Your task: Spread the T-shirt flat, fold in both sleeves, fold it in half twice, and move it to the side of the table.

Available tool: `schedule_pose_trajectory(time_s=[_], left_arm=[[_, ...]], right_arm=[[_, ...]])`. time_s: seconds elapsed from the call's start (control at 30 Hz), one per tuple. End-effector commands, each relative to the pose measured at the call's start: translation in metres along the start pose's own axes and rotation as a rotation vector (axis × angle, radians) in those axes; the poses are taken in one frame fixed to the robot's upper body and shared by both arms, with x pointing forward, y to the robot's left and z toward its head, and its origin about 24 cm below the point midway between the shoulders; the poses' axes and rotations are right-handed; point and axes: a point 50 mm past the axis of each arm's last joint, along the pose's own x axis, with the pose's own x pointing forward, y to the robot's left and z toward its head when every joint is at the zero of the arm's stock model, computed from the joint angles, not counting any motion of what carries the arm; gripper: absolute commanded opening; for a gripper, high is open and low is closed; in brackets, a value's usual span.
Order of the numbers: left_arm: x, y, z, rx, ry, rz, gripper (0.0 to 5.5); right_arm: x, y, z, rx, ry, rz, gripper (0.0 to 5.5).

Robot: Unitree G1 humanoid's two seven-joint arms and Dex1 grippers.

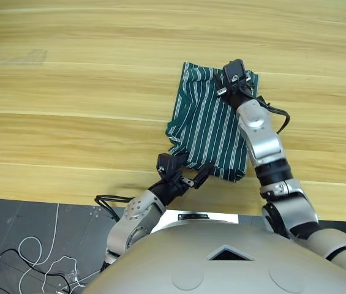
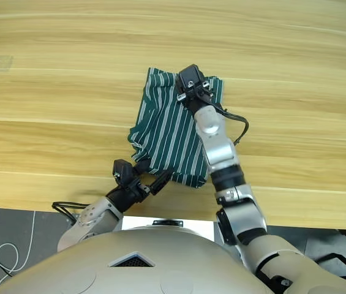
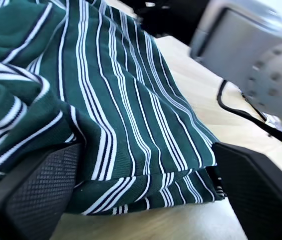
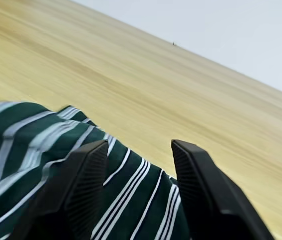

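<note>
A dark green T-shirt point(image 1: 206, 122) with white stripes lies folded into a compact rectangle on the wooden table point(image 1: 68, 92), close to the near edge. My left gripper point(image 1: 185, 173) is open at the shirt's near edge; in the left wrist view the bunched hem point(image 3: 121, 100) sits between its two spread fingers point(image 3: 36, 195). My right gripper point(image 1: 237, 75) is at the far right corner of the shirt. It is open, with its fingers point(image 4: 86, 185) resting over the striped cloth point(image 4: 21, 145). The right forearm lies along the shirt's right side and hides that edge.
Bare wood stretches to the left, right and far side of the shirt. The table's near edge point(image 1: 50, 197) runs just behind my left gripper, and below it is dark floor with white cables point(image 1: 38, 257).
</note>
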Motion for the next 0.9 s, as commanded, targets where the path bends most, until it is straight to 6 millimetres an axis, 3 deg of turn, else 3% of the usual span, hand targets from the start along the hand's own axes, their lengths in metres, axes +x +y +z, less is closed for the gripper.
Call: schedule_pose_trajectory(time_s=[0.03, 0.17, 0.37, 0.5, 0.7, 0.83, 0.9], left_arm=[[0.003, 0.008, -0.024, 0.006, 0.125, 0.035, 4.69], [0.015, 0.014, -0.026, 0.060, 0.134, 0.033, 4.69], [0.022, 0.020, -0.042, 0.074, 0.177, 0.046, 4.69], [0.016, 0.022, -0.059, 0.048, 0.230, 0.059, 4.69], [-0.005, 0.026, -0.077, 0.004, 0.283, 0.073, 4.69], [-0.021, 0.022, -0.068, 0.028, 0.229, -0.007, 4.69], [-0.029, 0.016, -0.052, 0.037, 0.131, -0.096, 4.69]], right_arm=[[0.012, 0.008, -0.011, 0.005, 0.043, 0.000, 2.33], [0.004, 0.025, -0.025, 0.008, 0.045, 0.035, 2.33], [0.005, 0.040, -0.019, -0.016, 0.005, 0.072, 2.33], [0.023, 0.029, -0.003, -0.014, -0.009, 0.030, 2.33], [0.042, -0.003, 0.012, 0.019, 0.021, -0.071, 2.33], [0.042, -0.014, 0.008, 0.046, 0.045, -0.104, 2.33], [0.041, -0.015, 0.004, 0.045, 0.049, -0.109, 2.33]])
